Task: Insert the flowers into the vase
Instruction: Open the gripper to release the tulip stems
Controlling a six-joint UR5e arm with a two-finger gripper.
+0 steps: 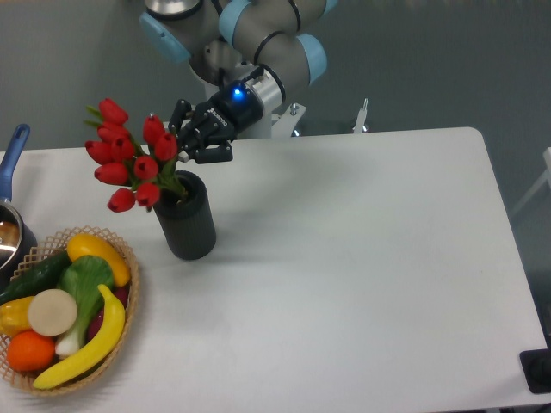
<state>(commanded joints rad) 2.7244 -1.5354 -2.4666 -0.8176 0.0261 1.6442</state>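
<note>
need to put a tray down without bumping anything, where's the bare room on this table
The big free patch is the table right of the vase, out to the right and front edges. The left side is crowded: the flowers with the gripper right beside them, the basket of fruit at the front left corner, and a pot at the left edge.

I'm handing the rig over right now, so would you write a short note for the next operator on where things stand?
Gripper: close behind the flowers; whether it is gripping them cannot be told from this view.
Flowers: stems reach into the mouth of the vase, and the buds lean out to the left over its rim.
Vase: upright on the table, next to the wicker basket.
Done: the bunch has reached the vase.
Left: confirm it is seated, release if held, and withdraw the arm.
</note>
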